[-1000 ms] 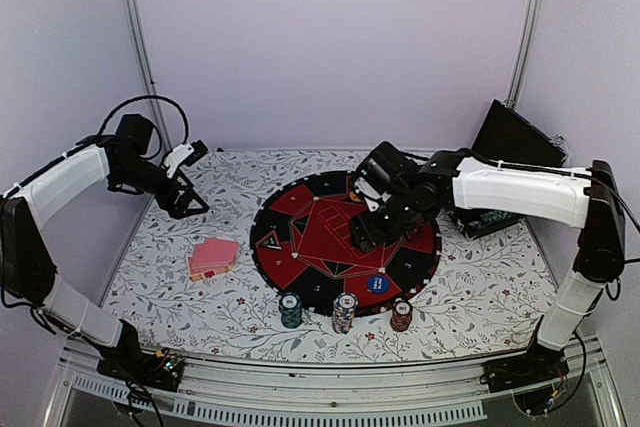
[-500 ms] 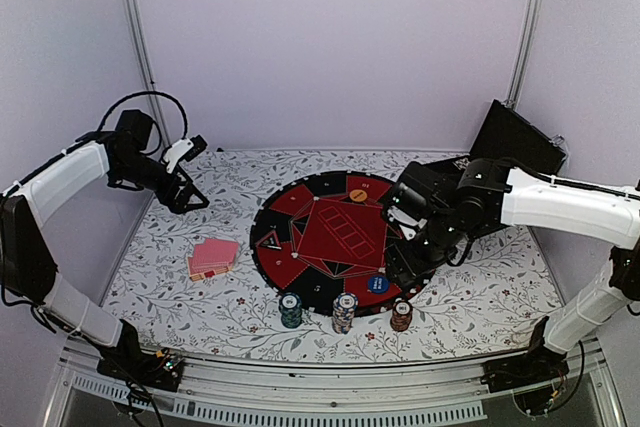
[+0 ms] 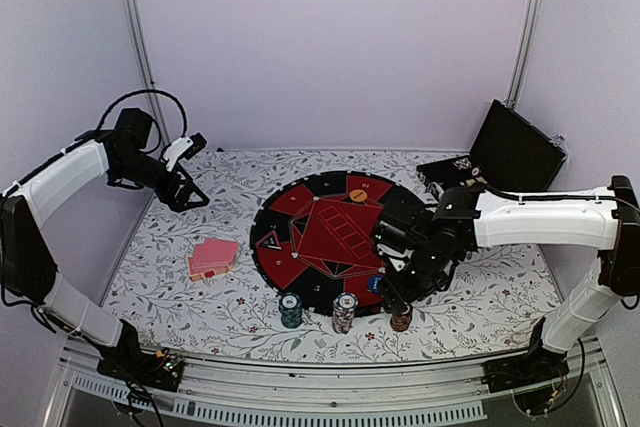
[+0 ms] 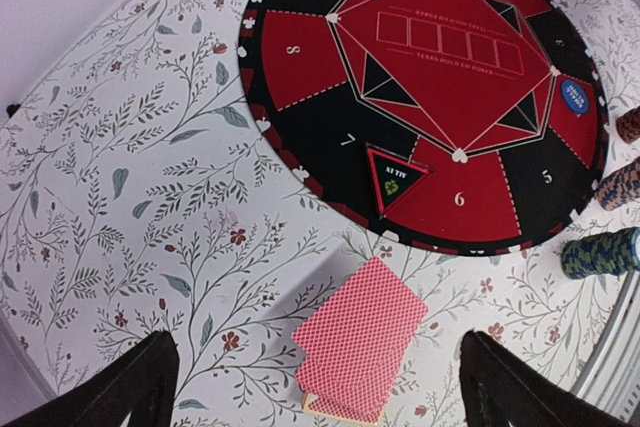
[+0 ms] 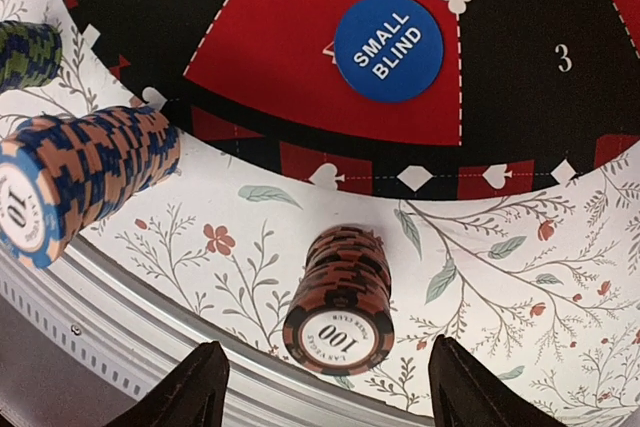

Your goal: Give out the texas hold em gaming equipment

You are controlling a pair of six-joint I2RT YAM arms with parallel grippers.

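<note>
Looking in from the near rail: three chip stacks sit in a row on the floral tablecloth (image 3: 170, 277), just off the near rim of the round red-and-black mat (image 3: 330, 227). Seen from above, left to right, they are the green stack (image 3: 291, 309), the blue-and-white stack (image 3: 345, 313) and the dark red stack (image 5: 340, 289).

The right gripper (image 3: 397, 300) hangs directly over the dark red stack, pointing down. In its wrist view the two fingers (image 5: 190, 397) stand wide apart, one on either side of the stack, with cloth showing in both gaps. No contact is seen and nothing is held. The top chip of that stack reads 100. From above, the arm hides only the top of the stack. The top chip of the blue-and-white stack reads 10.

Just beyond, on the mat, lies the blue disc (image 5: 388, 47), marked SMALL BLIND. It is flat on a red segment close to the near rim.

To the left of the mat, on the cloth, is the deck (image 3: 213, 258) of pink-red-backed cards. It is face down and slightly skewed, near the mat but apart from it.

The orange disc (image 3: 358, 194) lies flat on the far side of the mat, close to the rim.

The left gripper (image 3: 192, 175) is held in the air over the far left of the table, well apart from the deck. Its fingers (image 4: 120, 397) are spread fully, with nothing between them.

In the far right corner stands the black case (image 3: 515, 147), lid raised.
</note>
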